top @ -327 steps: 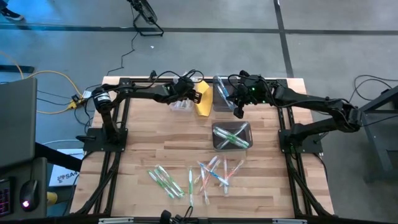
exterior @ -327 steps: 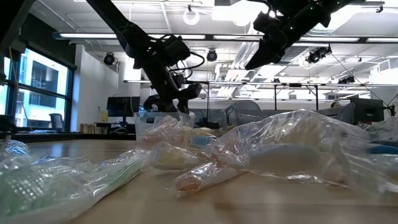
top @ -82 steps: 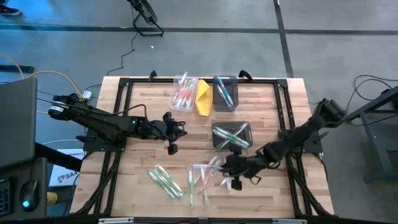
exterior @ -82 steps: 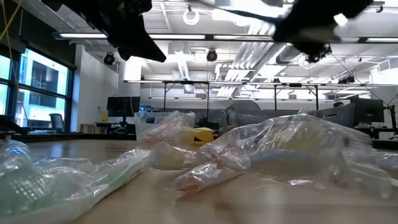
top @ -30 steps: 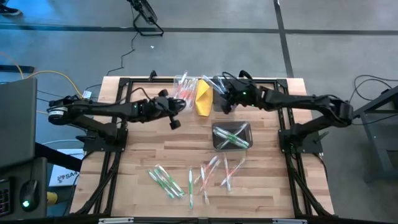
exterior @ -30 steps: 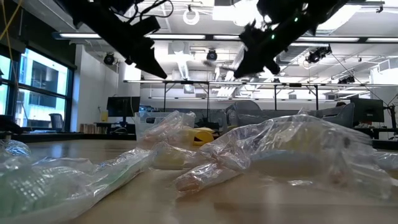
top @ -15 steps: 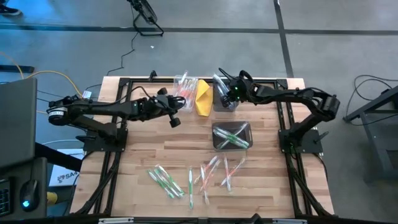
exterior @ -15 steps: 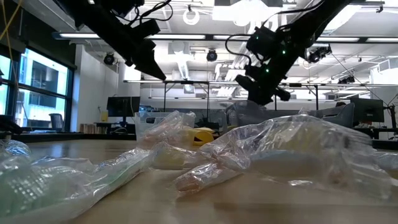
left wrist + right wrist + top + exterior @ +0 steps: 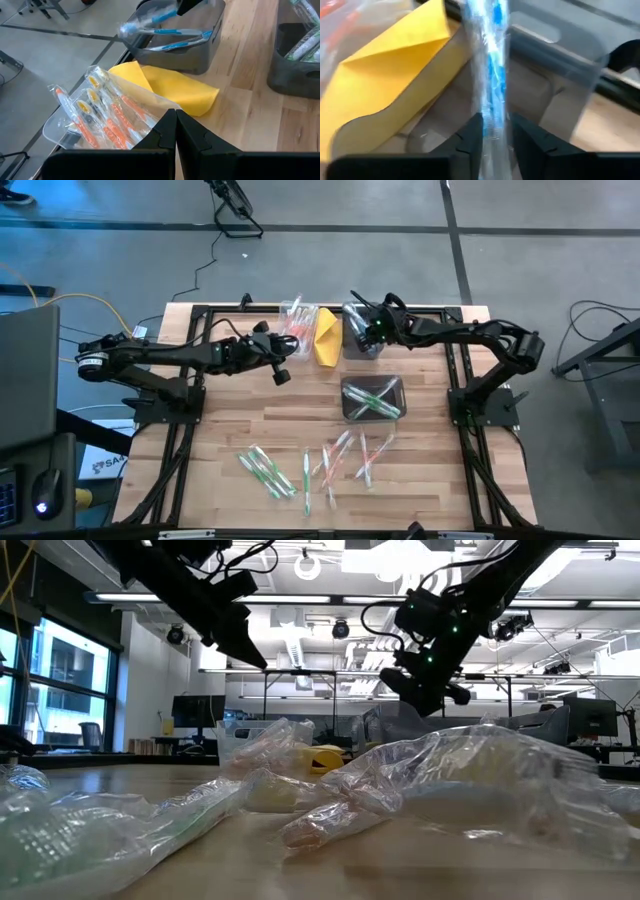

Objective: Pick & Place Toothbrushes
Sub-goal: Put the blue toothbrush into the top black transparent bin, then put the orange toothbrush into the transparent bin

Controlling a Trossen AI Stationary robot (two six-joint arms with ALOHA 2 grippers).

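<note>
My right gripper (image 9: pixel 364 330) hangs over the far dark bin (image 9: pixel 348 352), opening around a wrapped blue toothbrush (image 9: pixel 487 65). That toothbrush (image 9: pixel 145 22) sticks out above the bin, where other blue toothbrushes (image 9: pixel 175 41) lie. My left gripper (image 9: pixel 281 373) is shut and empty, and floats above the table just near of the clear bin (image 9: pixel 293 330) of orange toothbrushes (image 9: pixel 105 117). Several loose wrapped toothbrushes (image 9: pixel 300 465) lie flat on the table's near part. The low view shows both grippers well above the wrapped toothbrushes in front. My right gripper has the blue toothbrush's wrapped shaft (image 9: pixel 492 120) between its two fingers (image 9: pixel 475 132). The toothbrush runs on forward along the line of the fingers. The fingers slant down toward the far dark bin. The toothbrush is clear of the bin's floor, its far end out in the air.
A yellow folded cloth (image 9: pixel 327 340) lies between the clear bin and the far dark bin. A second dark bin (image 9: pixel 346 412) with green toothbrushes sits mid-table on the right. Black frame rails (image 9: pixel 190 380) run along both sides of the wooden top.
My right gripper has sunk toward the far dark bin and tipped further downward, carrying the blue toothbrush with it.
</note>
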